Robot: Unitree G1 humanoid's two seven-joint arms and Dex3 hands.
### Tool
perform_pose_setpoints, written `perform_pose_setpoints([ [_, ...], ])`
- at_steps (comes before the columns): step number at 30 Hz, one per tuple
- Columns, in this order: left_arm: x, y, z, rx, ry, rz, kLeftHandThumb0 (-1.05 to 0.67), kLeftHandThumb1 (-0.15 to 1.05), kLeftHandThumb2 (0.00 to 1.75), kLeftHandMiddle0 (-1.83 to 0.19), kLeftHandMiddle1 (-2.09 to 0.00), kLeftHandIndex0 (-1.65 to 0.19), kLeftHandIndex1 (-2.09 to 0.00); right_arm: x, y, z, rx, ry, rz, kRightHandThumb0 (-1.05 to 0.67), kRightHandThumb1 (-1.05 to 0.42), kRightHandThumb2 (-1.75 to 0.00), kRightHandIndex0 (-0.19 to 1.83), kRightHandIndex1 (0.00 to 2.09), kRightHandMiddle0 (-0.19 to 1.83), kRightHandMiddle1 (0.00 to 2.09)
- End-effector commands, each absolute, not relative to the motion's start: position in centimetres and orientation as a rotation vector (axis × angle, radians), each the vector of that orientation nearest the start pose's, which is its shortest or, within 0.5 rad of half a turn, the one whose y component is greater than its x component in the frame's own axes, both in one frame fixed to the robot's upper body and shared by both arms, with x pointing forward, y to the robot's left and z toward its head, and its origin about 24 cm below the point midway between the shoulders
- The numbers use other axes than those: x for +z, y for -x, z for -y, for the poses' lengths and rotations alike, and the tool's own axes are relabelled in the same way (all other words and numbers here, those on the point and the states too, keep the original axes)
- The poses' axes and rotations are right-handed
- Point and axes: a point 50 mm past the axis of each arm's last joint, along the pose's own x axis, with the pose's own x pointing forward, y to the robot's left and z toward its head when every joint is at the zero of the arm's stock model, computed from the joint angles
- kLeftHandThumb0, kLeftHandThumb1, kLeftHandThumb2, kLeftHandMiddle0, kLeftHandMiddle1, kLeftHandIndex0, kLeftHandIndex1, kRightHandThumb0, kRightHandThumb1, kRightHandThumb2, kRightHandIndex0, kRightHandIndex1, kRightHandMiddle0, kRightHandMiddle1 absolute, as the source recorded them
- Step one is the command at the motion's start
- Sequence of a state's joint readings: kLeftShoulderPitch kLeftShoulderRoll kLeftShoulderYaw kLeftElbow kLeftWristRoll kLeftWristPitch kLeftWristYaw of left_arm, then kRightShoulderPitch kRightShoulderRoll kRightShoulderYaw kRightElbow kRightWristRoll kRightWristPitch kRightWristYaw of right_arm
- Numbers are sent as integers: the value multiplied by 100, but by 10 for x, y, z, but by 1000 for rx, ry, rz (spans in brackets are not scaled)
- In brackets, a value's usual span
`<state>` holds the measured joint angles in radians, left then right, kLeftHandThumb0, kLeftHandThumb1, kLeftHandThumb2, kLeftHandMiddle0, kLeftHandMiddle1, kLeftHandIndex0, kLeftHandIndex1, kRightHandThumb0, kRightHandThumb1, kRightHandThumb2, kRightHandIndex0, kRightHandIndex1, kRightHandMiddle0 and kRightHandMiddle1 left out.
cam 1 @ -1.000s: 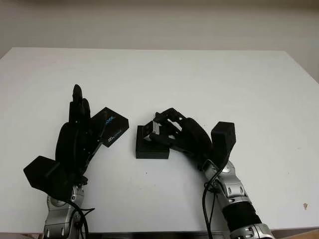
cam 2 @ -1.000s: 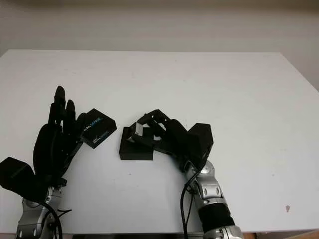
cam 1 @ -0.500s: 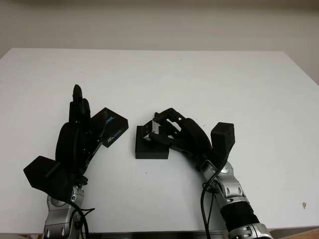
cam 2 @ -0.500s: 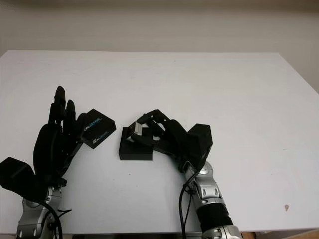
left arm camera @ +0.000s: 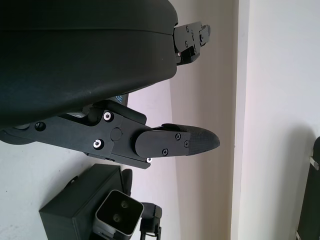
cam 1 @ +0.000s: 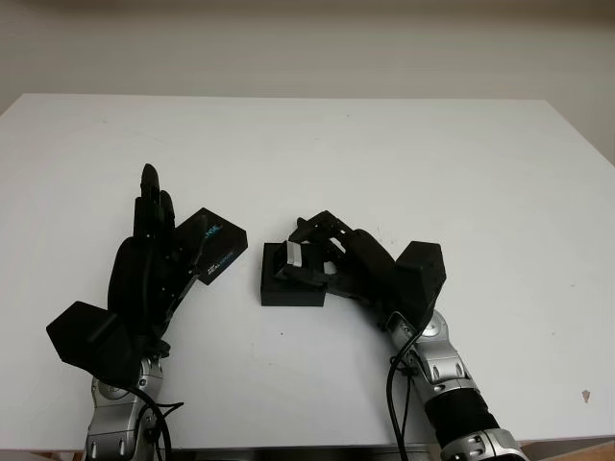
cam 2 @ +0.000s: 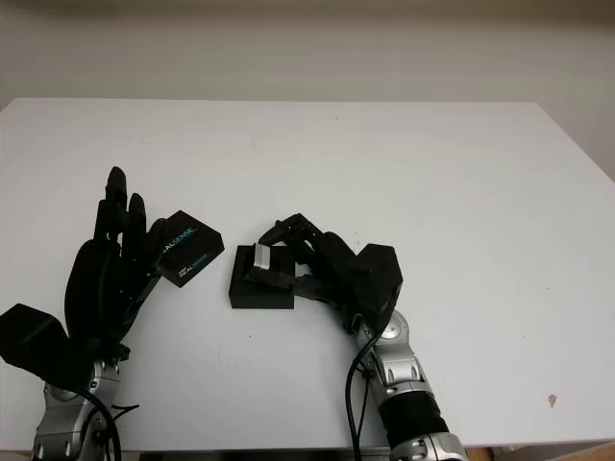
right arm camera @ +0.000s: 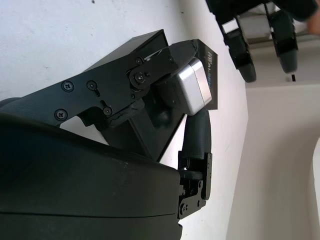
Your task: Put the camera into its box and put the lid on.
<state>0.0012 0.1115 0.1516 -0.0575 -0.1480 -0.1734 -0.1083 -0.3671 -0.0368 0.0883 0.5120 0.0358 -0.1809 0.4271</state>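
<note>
Head views: the box (cam 1: 292, 286), black and open-topped, sits on the white table (cam 1: 404, 163) near its front middle. The right hand (cam 1: 357, 269) is just right of the box, its fingers curled around the small silver camera (cam 1: 294, 255) and holding it over the box's middle, at or just inside the opening; whether the camera touches the box's floor cannot be told. The lid (cam 1: 211, 248), black with blue print, lies just left of the box, turned at an angle and apart from it. The left hand (cam 1: 146, 274) stands left of the box, beside the lid; its fingers point away from the robot and hold nothing.

Left wrist view: a straight finger (left arm camera: 175, 142) of the left hand reaches out with nothing in its grip. Past it stands the box (left arm camera: 75, 210), with the camera (left arm camera: 118, 216) and its two small lens holes at the box's near edge.

Right wrist view: the right hand's fingers (right arm camera: 150, 75) clamp the camera (right arm camera: 192, 87) above the box's (right arm camera: 145, 115) dark interior. Beyond the box, the left hand's fingertips (right arm camera: 245, 50) show.
</note>
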Motion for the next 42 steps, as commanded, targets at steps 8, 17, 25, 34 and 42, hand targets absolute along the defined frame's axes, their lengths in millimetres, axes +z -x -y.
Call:
perform_pose_setpoints([
  [8, 79, -246, -198, 40, 2, 260, -52, 105, 36, 14, -5, 19, -5, 27, -302, 91, 618, 127, -16, -42, -97, -5, 14, 7, 32, 175],
  [17, 78, -245, -199, 38, 6, 256, -52, 105, 35, 13, -6, 18, -6, 37, -300, 92, 587, 362, 39, -48, -98, -6, 15, 6, 17, 158],
  [25, 77, -244, -200, 28, 11, 253, -52, 105, 36, 14, -5, 18, -6, 56, -292, 99, 565, 551, 154, -59, -92, -5, -15, 2, 6, 25],
  [34, 78, -244, -200, 26, 7, 252, -52, 105, 35, 13, -6, 16, -6, 69, -286, 101, 534, 636, 251, -62, -90, -5, -19, 0, -4, 10],
  [42, 78, -244, -201, 32, -8, 252, -52, 105, 36, 11, -6, 15, -7, 79, -282, 101, 503, 736, 330, -68, -100, -9, -19, 0, -15, 3],
])
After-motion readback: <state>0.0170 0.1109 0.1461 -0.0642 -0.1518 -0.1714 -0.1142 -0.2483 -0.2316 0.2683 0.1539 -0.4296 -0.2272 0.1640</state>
